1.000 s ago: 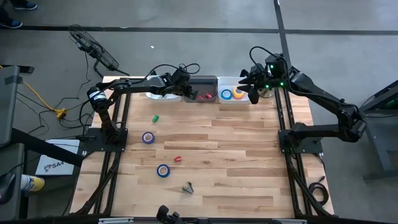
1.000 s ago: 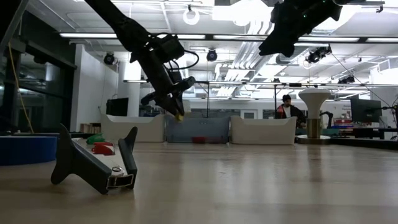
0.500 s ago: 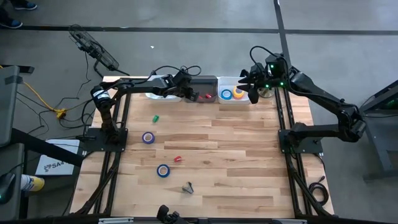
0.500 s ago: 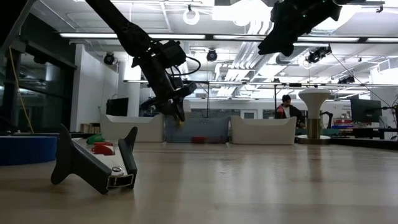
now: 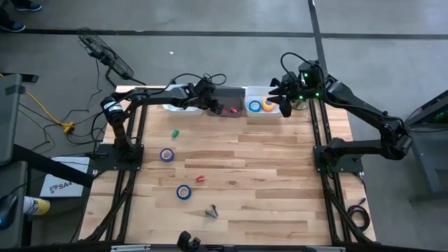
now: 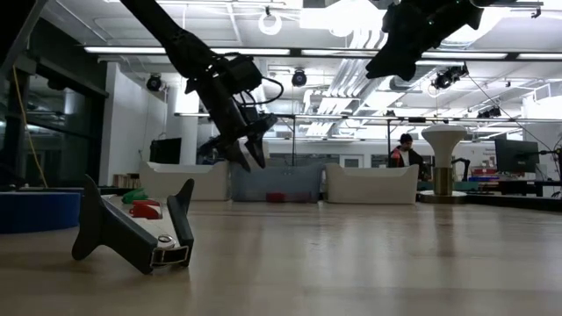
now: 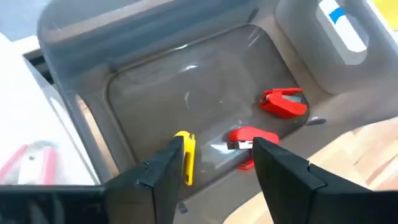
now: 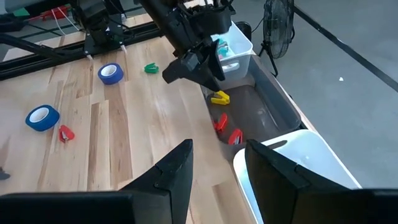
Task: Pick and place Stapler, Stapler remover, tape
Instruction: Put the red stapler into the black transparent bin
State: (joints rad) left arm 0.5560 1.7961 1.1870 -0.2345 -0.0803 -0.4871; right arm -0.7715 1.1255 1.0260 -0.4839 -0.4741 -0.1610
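Note:
My left gripper (image 7: 217, 149) hangs open over the grey bin (image 7: 81, 56) at the table's far edge, nothing between its fingers. A yellow stapler lies on the bin's floor below it, next to two red ones (image 7: 283, 102). My right gripper (image 5: 283, 105) waits open above the white bin (image 5: 260, 113), which holds tape rolls (image 5: 255, 106). On the table lie a purple tape roll (image 5: 166, 155), a blue tape roll (image 5: 183, 191), a green piece (image 5: 175, 133), a red stapler and a dark stapler (image 6: 132, 233) remover.
A second white bin (image 5: 180, 106) stands left of the grey one, with a pink item (image 7: 28, 158) inside. The three bins line the far edge. Open wood lies between the loose items and the table's right side. People show far off in the room.
My left gripper has opened over the grey bin and let go of the yellow stapler. The stapler has dropped from the fingertips onto the bin's floor.

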